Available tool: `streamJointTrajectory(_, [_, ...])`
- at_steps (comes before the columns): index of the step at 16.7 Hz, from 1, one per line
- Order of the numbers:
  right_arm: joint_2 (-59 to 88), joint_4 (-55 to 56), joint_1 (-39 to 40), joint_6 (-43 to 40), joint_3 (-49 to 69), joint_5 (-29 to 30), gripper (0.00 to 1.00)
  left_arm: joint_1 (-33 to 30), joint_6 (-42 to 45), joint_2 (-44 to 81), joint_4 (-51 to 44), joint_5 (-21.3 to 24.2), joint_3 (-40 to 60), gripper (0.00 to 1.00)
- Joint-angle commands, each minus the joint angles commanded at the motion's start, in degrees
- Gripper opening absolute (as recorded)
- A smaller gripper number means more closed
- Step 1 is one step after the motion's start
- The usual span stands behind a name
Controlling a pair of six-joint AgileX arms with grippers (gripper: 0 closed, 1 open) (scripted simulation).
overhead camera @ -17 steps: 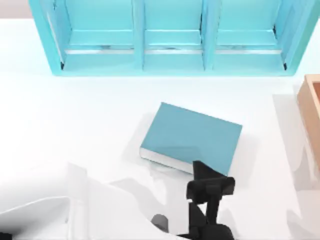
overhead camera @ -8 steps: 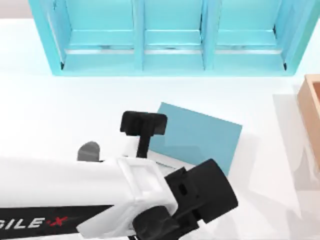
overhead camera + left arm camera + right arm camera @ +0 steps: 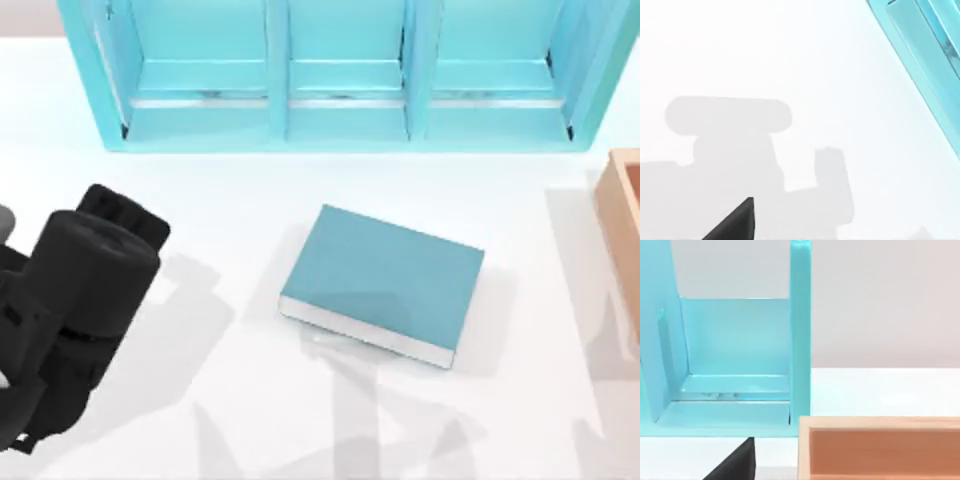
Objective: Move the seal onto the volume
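Note:
The volume (image 3: 380, 283), a teal-blue book with white page edges, lies flat near the middle of the table, turned a little askew. The seal is out of view. The dark bulk of my left arm (image 3: 80, 300) hangs over the table's left side, well apart from the book. A black piece of my left gripper (image 3: 735, 225) shows in the left wrist view above bare white table with its own shadow. In the right wrist view a black piece of my right gripper (image 3: 737, 462) points toward the shelf and a wooden box.
A big teal compartment shelf (image 3: 340, 130) spans the back of the table; its corner (image 3: 925, 50) shows in the left wrist view and one end compartment (image 3: 735, 355) in the right wrist view. An orange-brown wooden box (image 3: 622, 225) (image 3: 880, 450) stands at the right edge.
My left arm has swept from over the book's front and left part out to the table's left side. The book's whole top now shows. The book has not moved.

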Motion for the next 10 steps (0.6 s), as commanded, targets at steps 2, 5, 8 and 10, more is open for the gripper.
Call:
streamJointTrajectory(2, [0.0, 0.0, 0.0, 0.0, 0.0, 0.0, 1.00, 6.7, 15.2, -9.3, 3.5, 6.1, -5.7, 1.00])
streamJointTrajectory(5, [0.0, 0.0, 0.0, 0.0, 0.0, 0.0, 1.00, 16.2, 36.6, -22.8, 8.4, 14.9, -13.8, 1.00])
streamJointTrajectory(8, [0.0, 0.0, 0.0, 0.0, 0.0, 0.0, 1.00, 24.7, 55.2, -35.4, 13.0, 23.0, -21.0, 1.00])
streamJointTrajectory(10, [0.0, 0.0, 0.0, 0.0, 0.0, 0.0, 1.00, 29.6, 65.5, -43.0, 15.8, 27.8, -25.0, 1.00])
